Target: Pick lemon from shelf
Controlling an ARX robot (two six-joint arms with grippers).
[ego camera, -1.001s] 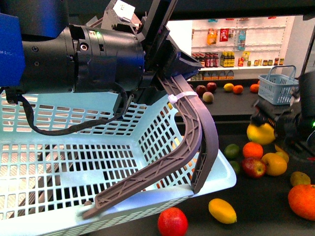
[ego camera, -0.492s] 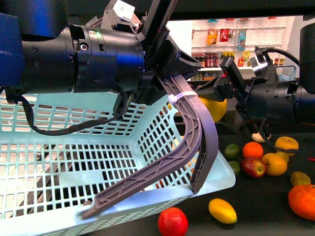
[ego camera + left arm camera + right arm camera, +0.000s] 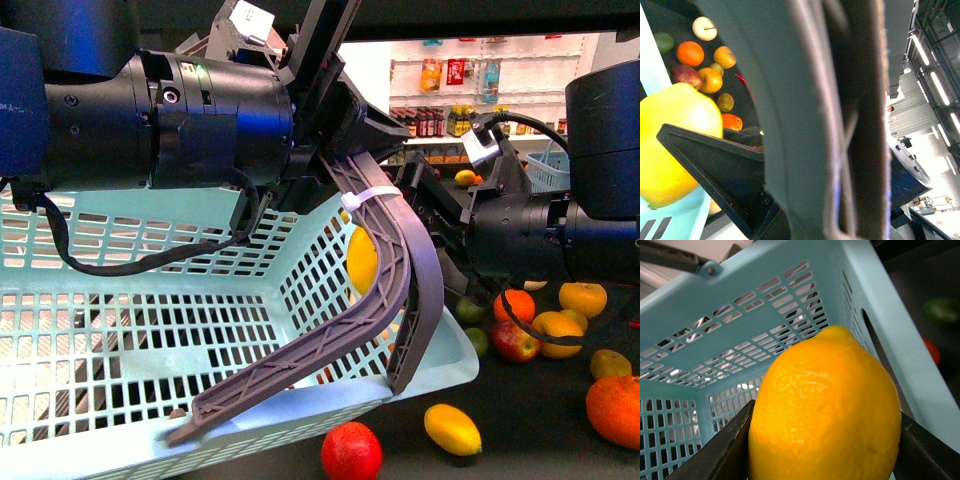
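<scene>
My right gripper (image 3: 825,440) is shut on the lemon (image 3: 825,410), a smooth bright yellow fruit held between its two dark fingers. In the front view the lemon (image 3: 361,262) shows in the mouth of the light blue basket (image 3: 150,330), at its right wall. The right wrist view has the basket's slotted inside (image 3: 740,325) just beyond the lemon. My left gripper (image 3: 335,150) is shut on the basket's grey-brown handle (image 3: 400,260), which fills the left wrist view (image 3: 815,120). The shelf's black deck (image 3: 545,400) lies below to the right.
Loose fruit lies on the deck: a red apple (image 3: 351,451), a yellow oval fruit (image 3: 452,428), a large orange (image 3: 614,408) and a cluster of oranges and apples (image 3: 540,325). White wall shelves of bottles (image 3: 470,110) stand at the back.
My right gripper has carried the lemon up off the deck at the right and leftward to the basket's right wall. The left arm and the basket have stayed put.
</scene>
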